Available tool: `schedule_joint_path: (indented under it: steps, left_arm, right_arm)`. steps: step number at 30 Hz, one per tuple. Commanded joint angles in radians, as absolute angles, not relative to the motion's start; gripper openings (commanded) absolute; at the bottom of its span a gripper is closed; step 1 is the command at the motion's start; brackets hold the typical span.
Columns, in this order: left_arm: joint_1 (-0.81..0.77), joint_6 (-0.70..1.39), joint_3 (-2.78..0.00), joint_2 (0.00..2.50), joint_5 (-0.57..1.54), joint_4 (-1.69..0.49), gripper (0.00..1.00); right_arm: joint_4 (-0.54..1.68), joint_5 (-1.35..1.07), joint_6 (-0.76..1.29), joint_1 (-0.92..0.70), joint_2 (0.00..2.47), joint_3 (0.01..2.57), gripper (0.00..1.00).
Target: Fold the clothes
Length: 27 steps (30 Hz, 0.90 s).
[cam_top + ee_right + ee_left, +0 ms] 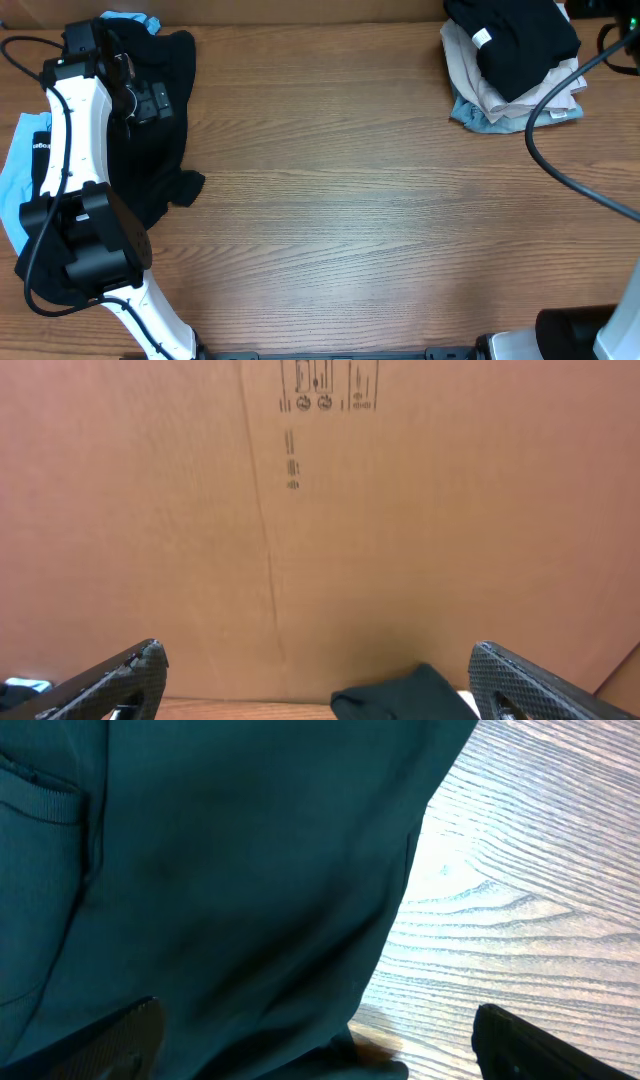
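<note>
A black garment (160,130) lies crumpled at the table's left side, and it fills most of the left wrist view (220,870). My left gripper (140,98) hangs over its upper part. In the left wrist view the left gripper (315,1020) is open, one finger over the cloth and one over bare wood, at the garment's edge. My right gripper (315,655) is open and empty, facing a cardboard wall, with a black cloth top (400,698) far below it. It is not clear in the overhead view.
A light blue garment (15,175) lies under the left arm at the far left. A stack of folded clothes (515,65), black on beige on blue, sits at the back right. A black cable (560,170) crosses the right side. A cardboard wall (320,500) stands behind the table.
</note>
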<state>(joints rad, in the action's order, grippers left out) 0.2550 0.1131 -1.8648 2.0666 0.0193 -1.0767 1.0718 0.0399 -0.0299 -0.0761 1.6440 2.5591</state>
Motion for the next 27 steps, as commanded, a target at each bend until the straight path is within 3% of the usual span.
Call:
schedule_joint_path:
  steps: [1,15,22,27]
  left_arm:
    - [0.248,0.112,-1.859,2.061,0.027,-1.076,1.0]
    - [0.248,0.112,-1.858,2.061,0.027,-1.076,1.0]
    - [0.248,0.112,-1.858,2.061,0.027,-1.076,1.0]
    - [0.248,0.112,-1.858,2.061,0.027,-1.076,1.0]
  right_arm:
    - [1.082,0.035,-0.026,-0.072,1.697,2.539,1.0]
    - [1.318,0.035,-0.026,-0.071,1.607,2.539,1.0]
    - [1.135,0.035,-0.025,-0.036,1.411,2.422,1.0]
    - [0.835,0.024,-0.025,0.031,1.24,2.163,1.0]
